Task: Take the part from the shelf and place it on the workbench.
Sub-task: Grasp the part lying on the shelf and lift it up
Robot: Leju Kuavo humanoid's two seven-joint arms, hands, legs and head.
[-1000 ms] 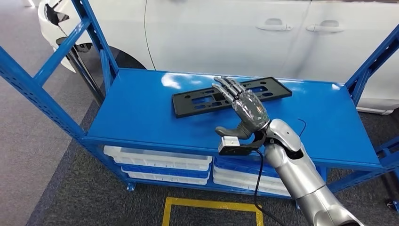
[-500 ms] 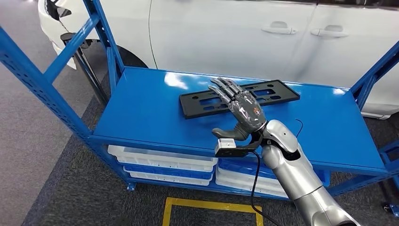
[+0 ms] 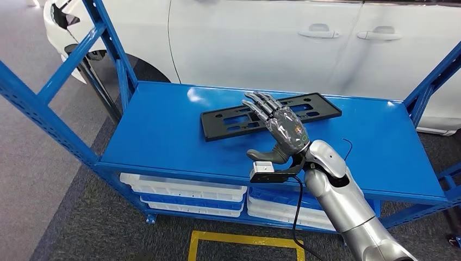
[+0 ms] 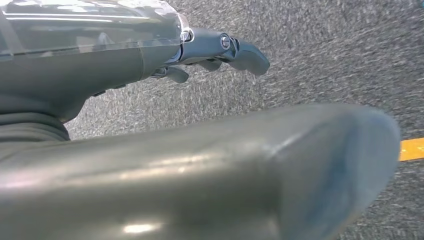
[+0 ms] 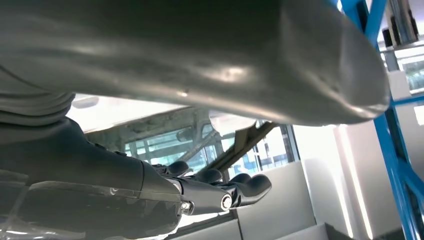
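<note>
Black part on the blue shelf.
Your right robot hand lies over the part's middle, fingers spread, holding nothing.

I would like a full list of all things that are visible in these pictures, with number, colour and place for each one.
black part: one, black, flat with cut-outs, lies on the top shelf board, toward its back.
shelf: one, blue metal, in front of the car; slanted blue beams on both sides.
storage trays: several, white and blue, stacked on the lower level of the shelf.
car: one, white, behind the shelf, two door handles seen.
floor marking: one, yellow outline, on the grey floor before the shelf.
right hand: one, dark grey, fingers spread, over the black part, holding nothing.
left hand: one, grey, hangs over the grey floor, holding nothing.
</note>
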